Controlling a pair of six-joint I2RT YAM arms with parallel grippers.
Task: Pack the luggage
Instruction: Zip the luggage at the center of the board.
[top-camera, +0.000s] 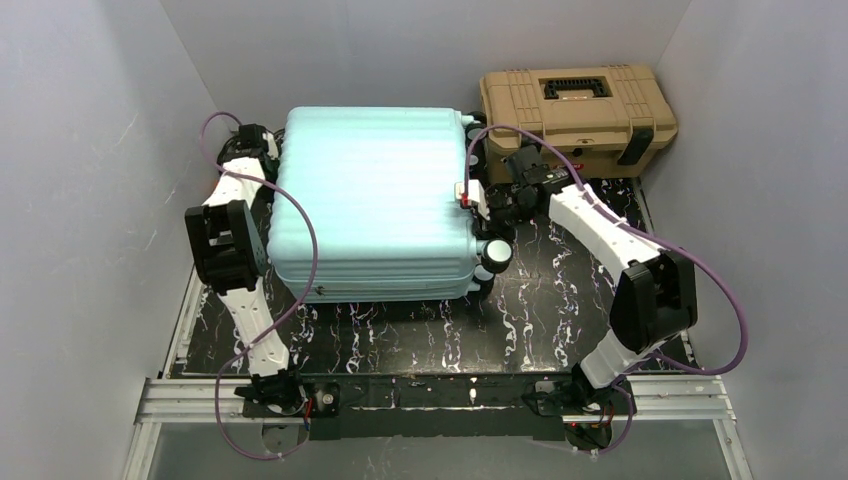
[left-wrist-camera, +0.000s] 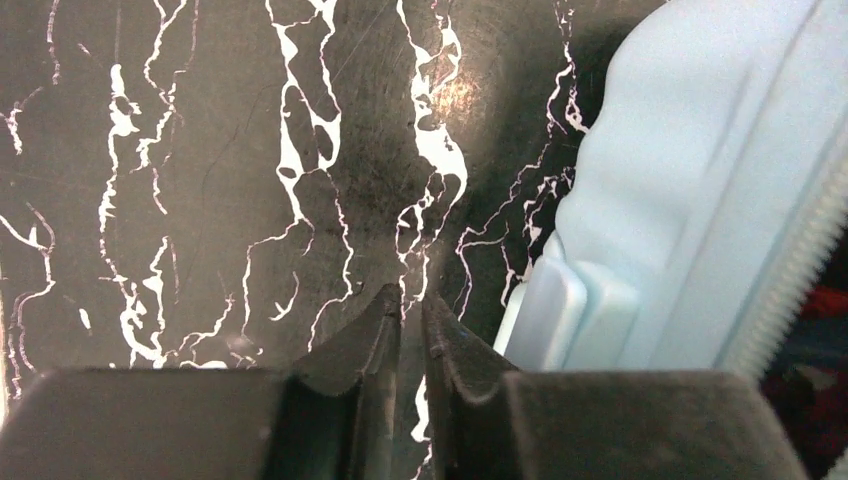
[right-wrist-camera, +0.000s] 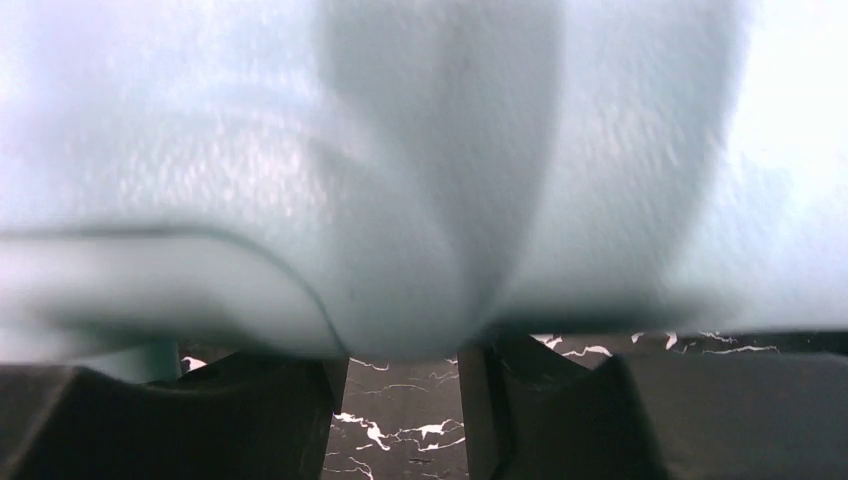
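The luggage (top-camera: 375, 200) lies flat and not fully closed on the black marbled mat (top-camera: 560, 300), ribbed mint-blue shell up. My left gripper (top-camera: 258, 150) is at its far left corner. In the left wrist view the left gripper (left-wrist-camera: 412, 295) is shut to a thin slit with nothing in it, just above the mat, and the luggage (left-wrist-camera: 700, 200) is close on its right. My right gripper (top-camera: 482, 203) is against the luggage's right side. There the right gripper (right-wrist-camera: 405, 345) has its jaws apart, its tips hidden under the blurred shell (right-wrist-camera: 420, 150).
A tan toolbox (top-camera: 578, 115) with black latches stands at the back right, just behind the right arm. Black wheels (top-camera: 495, 255) stick out at the luggage's right side. Grey walls close in on the left, right and back. A metal rail (top-camera: 430, 395) runs along the near edge.
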